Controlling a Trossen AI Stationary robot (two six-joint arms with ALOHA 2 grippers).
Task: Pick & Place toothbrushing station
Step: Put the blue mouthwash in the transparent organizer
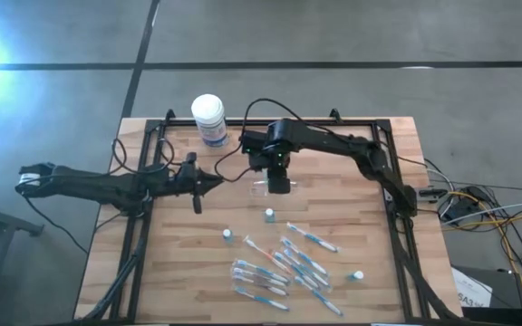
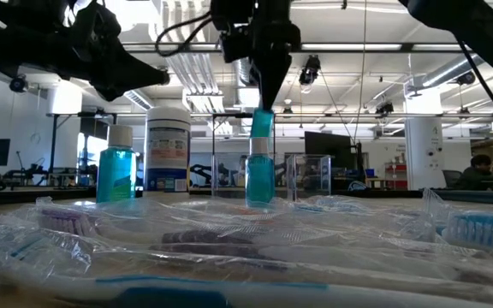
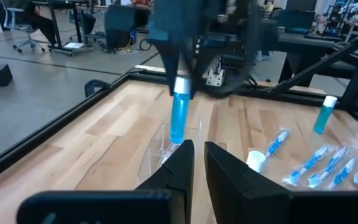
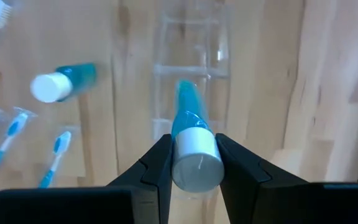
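Right end effector (image 4: 191,163): clenched on the white cap of a small blue-filled tube with a white cap (image 4: 190,134), above mid-desk.
Tube axis: upright, blue end pointing down.
Target below: clear plastic cup (image 4: 191,68) standing upright on the wooden desk (image 1: 179,263), right under the tube; the tube's tip looks just above or inside it, contact unclear.
Left end effector (image 3: 196,163): fingers nearly together, grasping nothing, just left of the cup.
Nearer arm: the right.
Remaining items: blue-and-white wrapped toothbrushes (image 1: 279,267) nearer the front edge, close together.
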